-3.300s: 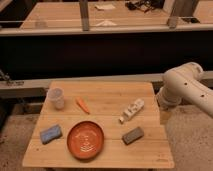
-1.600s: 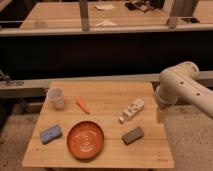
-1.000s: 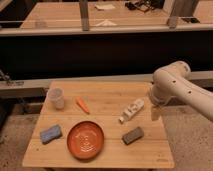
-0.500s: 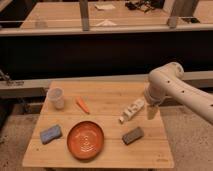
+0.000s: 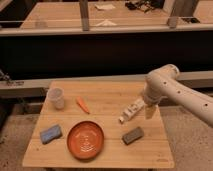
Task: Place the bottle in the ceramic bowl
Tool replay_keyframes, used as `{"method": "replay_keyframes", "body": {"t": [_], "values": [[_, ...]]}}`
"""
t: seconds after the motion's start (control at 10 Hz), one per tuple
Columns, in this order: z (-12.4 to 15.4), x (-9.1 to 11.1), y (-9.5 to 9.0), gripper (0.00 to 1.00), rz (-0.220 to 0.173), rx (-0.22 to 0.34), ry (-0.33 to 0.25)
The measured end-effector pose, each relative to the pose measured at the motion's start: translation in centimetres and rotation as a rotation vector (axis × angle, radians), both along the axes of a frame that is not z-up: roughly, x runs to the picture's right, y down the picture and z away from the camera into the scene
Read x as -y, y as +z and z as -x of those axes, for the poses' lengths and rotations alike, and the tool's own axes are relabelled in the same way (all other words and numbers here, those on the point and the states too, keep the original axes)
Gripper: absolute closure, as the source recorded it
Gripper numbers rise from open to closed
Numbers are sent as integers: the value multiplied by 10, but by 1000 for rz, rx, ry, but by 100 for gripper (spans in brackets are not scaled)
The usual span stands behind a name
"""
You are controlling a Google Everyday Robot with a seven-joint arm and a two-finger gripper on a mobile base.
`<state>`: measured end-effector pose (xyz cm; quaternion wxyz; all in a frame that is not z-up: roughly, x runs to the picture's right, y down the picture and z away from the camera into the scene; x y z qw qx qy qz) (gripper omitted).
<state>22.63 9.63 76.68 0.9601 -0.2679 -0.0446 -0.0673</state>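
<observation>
Dim warm light on the table point(image 5: 107, 95), dark behind; tool point(image 5: 149, 112) hangs near its right edge.

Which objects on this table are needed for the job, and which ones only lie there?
Needed: bottle; ceramic bowl; pincer, well above the table near the bottle.
Only lying there: plastic cup; carrot; blue sponge; dark block.

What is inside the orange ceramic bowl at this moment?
Nothing but its pale centre pattern; the ceramic bowl is empty, and nothing covers its inside. The bottle lies on the table, right of it, with the tool close to its right end.
</observation>
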Motion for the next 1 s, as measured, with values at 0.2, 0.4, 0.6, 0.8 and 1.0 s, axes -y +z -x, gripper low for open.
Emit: {"method": "replay_keyframes", "body": {"t": [0.2,0.4,0.6,0.8,1.0], "values": [[1,-4,10,20,5,16,-18],[4,-7,18,20,10,32,-34],[5,-9,26,20,13,47,-53],[5,-13,36,20,19,63,-72],[9,-15,44,20,27,77,-88]]}}
